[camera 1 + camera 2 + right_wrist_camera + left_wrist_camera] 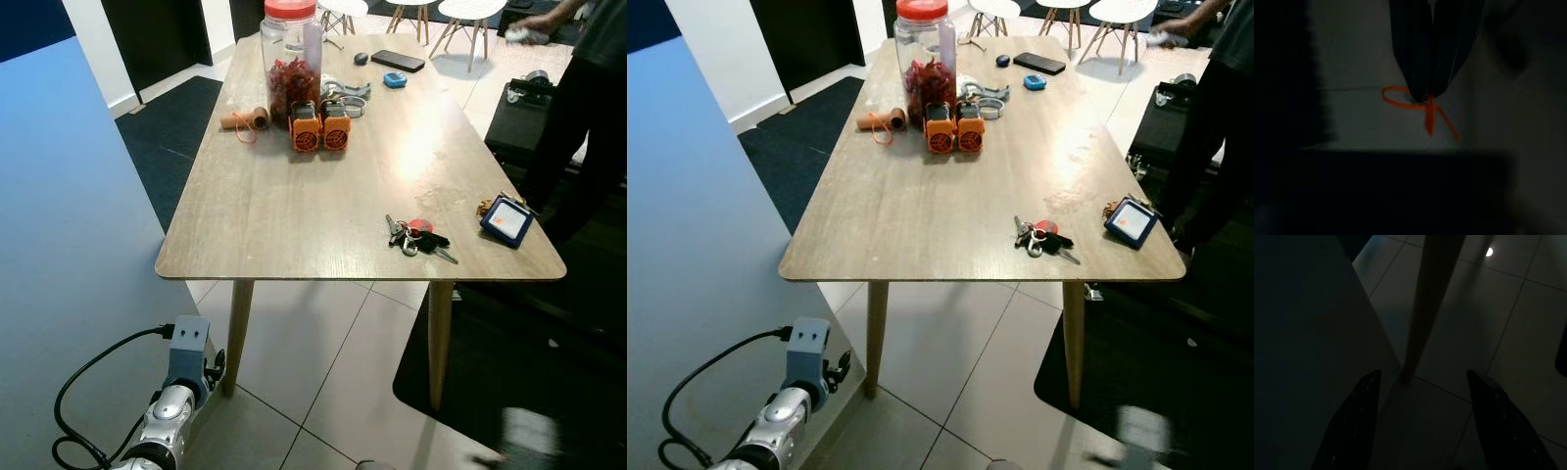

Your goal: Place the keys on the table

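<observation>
A: And there it was, the bunch of keys (pixel 415 236) with its red tag lay flat on the wooden table (pixel 294 211), close to the near edge, toward the right corner.

B: What sat beside it?

A: A small blue-framed card holder (pixel 506 220) lay near the right edge, apart from the keys. Further back stood a tall clear jar (pixel 291 61) with a red lid, and inside it was a heap of dried red stuff, chillies perhaps, filling the lower half. Touching its front were two orange reels (pixel 319 127), side by side.

B: Anything else up there?

A: A cork-coloured roll with an orange tie (pixel 244 121) lay left of the jar, a metal ring-shaped thing (pixel 345 95) behind the reels, then a black phone (pixel 397 60), a small blue object (pixel 394 79) and a dark mouse-like lump (pixel 361 58) at the far end.

B: And the grippers?

A: The left gripper (pixel 1420 426) hung low by the near left table leg (pixel 238 333), its fingers spread wide over the tiled floor (pixel 323 362). The right gripper (pixel 1425 95) showed dimly, fingers pinched together on an orange tie (pixel 1422 110). A person in dark clothes (pixel 588 108) stood at the table's right side.
</observation>
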### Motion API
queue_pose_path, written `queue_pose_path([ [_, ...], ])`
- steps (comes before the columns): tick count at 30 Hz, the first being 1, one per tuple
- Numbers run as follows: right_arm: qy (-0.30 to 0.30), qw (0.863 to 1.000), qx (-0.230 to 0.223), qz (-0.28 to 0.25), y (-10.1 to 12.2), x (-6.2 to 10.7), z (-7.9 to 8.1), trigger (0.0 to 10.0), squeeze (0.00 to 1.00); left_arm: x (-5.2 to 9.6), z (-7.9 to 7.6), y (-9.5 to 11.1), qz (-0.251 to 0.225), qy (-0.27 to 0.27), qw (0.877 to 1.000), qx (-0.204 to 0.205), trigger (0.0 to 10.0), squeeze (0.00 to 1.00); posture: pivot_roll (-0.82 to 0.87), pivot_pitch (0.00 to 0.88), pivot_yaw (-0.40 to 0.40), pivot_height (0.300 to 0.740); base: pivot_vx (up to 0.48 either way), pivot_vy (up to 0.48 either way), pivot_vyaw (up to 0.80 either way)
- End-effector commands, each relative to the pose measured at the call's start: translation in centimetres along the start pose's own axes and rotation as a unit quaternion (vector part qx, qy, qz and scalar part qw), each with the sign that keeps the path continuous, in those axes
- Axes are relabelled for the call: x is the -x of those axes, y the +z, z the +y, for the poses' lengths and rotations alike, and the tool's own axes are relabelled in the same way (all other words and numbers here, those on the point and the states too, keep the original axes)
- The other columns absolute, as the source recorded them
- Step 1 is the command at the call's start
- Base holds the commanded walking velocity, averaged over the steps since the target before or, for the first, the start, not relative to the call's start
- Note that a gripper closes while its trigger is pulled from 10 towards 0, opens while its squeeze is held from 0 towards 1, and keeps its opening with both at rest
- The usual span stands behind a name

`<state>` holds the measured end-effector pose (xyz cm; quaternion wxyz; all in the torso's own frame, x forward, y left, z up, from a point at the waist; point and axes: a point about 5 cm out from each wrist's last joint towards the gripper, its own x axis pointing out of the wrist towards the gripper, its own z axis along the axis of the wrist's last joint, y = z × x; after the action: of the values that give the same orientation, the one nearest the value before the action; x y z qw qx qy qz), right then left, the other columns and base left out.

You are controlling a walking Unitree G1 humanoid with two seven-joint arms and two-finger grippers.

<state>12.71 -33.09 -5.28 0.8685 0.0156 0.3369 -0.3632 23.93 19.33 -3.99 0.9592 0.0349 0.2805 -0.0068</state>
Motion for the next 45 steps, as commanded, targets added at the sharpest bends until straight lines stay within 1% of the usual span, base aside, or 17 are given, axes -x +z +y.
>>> queue_pose_path([
  [1,-0.065,0.993,-0.083,-0.059,3.6,-1.0,-3.2,10.0,0.00,0.2,0.3,-0.4,0.008,0.005,1.000,0.000,10.0,0.00,0.02,0.067,0.036,0.740,0.000,0.000,0.00],
  [2,-0.065,0.993,-0.083,-0.059,3.6,-1.0,-3.2,10.0,0.00,0.2,0.3,-0.4,0.008,0.005,1.000,0.000,10.0,0.00,0.02,0.067,0.036,0.740,0.000,0.000,0.00],
  [6,-0.094,0.980,-0.119,-0.130,8.5,-1.7,-5.7,10.0,0.00,0.1,0.3,-0.3,0.008,0.004,1.000,0.000,10.0,0.00,0.02,0.068,0.037,0.740,0.000,0.000,0.00],
  [8,-0.102,0.959,-0.153,-0.218,15.6,-1.8,-7.2,10.0,0.00,0.1,0.2,-0.3,0.008,0.003,1.000,0.000,10.0,0.00,0.01,0.068,0.036,0.740,0.000,0.000,0.00],
  [10,-0.069,0.942,-0.179,-0.275,21.2,-1.4,-6.7,10.0,0.00,0.0,0.1,-0.2,0.008,0.003,1.000,0.001,10.0,0.00,0.01,0.069,0.036,0.740,0.000,0.000,0.00],
  [11,-0.014,0.941,-0.157,-0.301,24.6,-0.9,-4.6,10.0,0.00,0.0,0.1,-0.1,0.008,0.002,1.000,0.001,10.0,0.00,0.01,0.068,0.035,0.740,0.000,0.000,0.00],
  [12,-0.014,0.941,-0.157,-0.301,24.6,-0.9,-4.6,10.0,0.00,0.0,0.1,-0.1,0.008,0.002,1.000,0.001,10.0,0.00,0.01,0.068,0.035,0.740,0.000,0.000,0.00],
  [14,0.044,0.939,-0.131,-0.315,26.9,-0.4,-2.1,10.0,0.00,0.0,0.1,-0.1,0.008,0.002,1.000,0.001,10.0,0.00,0.01,0.068,0.035,0.740,0.000,0.000,0.00],
  [17,0.143,0.927,-0.078,-0.337,29.4,0.9,3.0,10.0,0.00,0.0,0.2,-0.1,0.008,0.003,1.000,0.002,10.0,0.00,0.02,0.069,0.031,0.740,0.000,0.000,0.00],
  [19,0.203,0.914,-0.058,-0.347,30.3,1.9,6.2,10.0,0.00,0.0,0.2,-0.1,0.008,0.004,1.000,0.003,10.0,0.00,0.03,0.069,0.029,0.740,0.000,0.000,0.00],
  [22,0.235,0.906,-0.049,-0.348,30.5,2.4,7.8,10.0,0.00,0.0,0.3,-0.1,0.008,0.005,1.000,0.003,10.0,0.00,0.03,0.070,0.029,0.740,0.000,0.000,0.00],
  [24,0.304,0.886,-0.018,-0.350,30.6,3.9,11.4,10.0,0.00,0.0,0.4,-0.2,0.007,0.007,1.000,0.004,10.0,0.00,0.03,0.070,0.028,0.740,0.000,0.000,0.00],
  [26,0.387,0.851,0.022,-0.353,30.5,6.1,15.1,10.0,0.00,0.1,0.6,-0.2,0.007,0.009,1.000,0.004,10.0,0.00,0.04,0.071,0.030,0.740,0.000,0.000,0.00],
  [29,0.410,0.840,0.032,-0.353,30.5,6.8,16.1,10.0,0.00,0.1,0.7,-0.2,0.007,0.009,1.000,0.004,10.0,0.00,0.04,0.071,0.031,0.740,0.000,0.000,0.00],
  [30,0.455,0.814,0.048,-0.356,30.5,8.7,18.0,10.0,0.00,0.1,0.8,-0.2,0.006,0.010,1.000,0.004,10.0,0.00,0.04,0.072,0.032,0.740,0.000,0.000,0.00],
  [34,0.493,0.791,0.056,-0.358,30.5,10.4,19.3,10.0,0.00,0.1,0.9,-0.2,0.006,0.011,1.000,0.005,10.0,0.00,0.04,0.073,0.033,0.740,0.000,0.000,0.00],
  [45,0.523,0.780,0.080,-0.335,29.5,11.2,20.2,10.0,0.00,0.1,0.6,-0.2,0.007,0.006,1.000,0.006,10.0,0.00,0.03,0.071,0.033,0.740,0.000,0.000,0.00],
])
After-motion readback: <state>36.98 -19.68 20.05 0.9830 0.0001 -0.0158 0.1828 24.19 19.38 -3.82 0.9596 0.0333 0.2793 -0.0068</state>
